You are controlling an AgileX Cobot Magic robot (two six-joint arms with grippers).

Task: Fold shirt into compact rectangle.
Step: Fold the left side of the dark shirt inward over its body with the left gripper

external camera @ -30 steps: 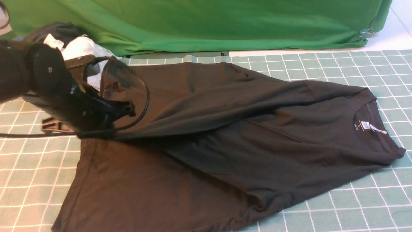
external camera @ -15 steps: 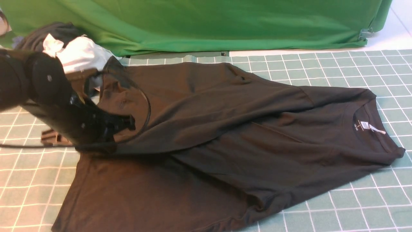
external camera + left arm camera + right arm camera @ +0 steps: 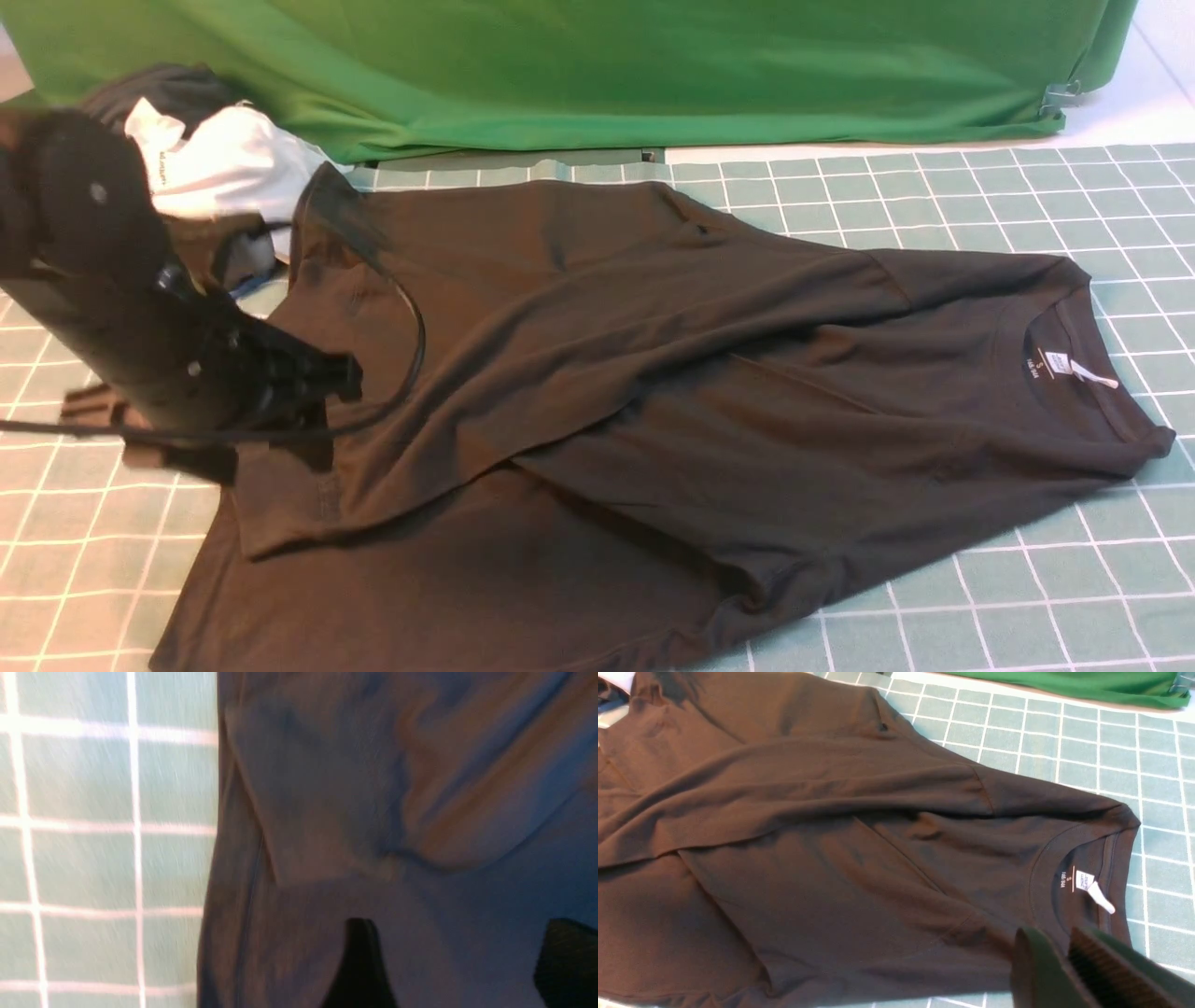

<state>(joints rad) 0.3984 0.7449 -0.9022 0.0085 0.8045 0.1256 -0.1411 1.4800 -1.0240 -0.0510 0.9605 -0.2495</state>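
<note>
Black Shirt Lies Across Bench, One Sleeve Laid Over Its Body

The black shirt [image 3: 747,420] is spread across the bench [image 3: 1055,579], its collar toward the bench's right side and its hem toward the left. Its far side comes close to the bench's far edge, while its near-left part runs out of the front view.

One sleeve [image 3: 560,364] lies slantwise over the body, from the shoulder nearer the far edge down to a cuff [image 3: 271,532] near the hem. Soft creases run along it. The rest of the shirt is unevenly spread, with wrinkles bunched along its near side. Inside the neck, a small white label [image 3: 1058,363] faces up.

The left tool [image 3: 460,933] is over the left part of the shirt with its fingers spread wide and nothing between them. The sleeve's cuff lies apart from those fingers. A black cable [image 3: 415,345] loops beside the left arm [image 3: 177,299].

The right tool [image 3: 1057,942] shows only in its wrist view, near the collar. Its fingertips are close together, but whether they meet cannot be told.

At the bench's far-left corner sits a heap of dark and white clothes [image 3: 229,163]. A green cloth [image 3: 653,70] hangs beyond the far edge.
</note>
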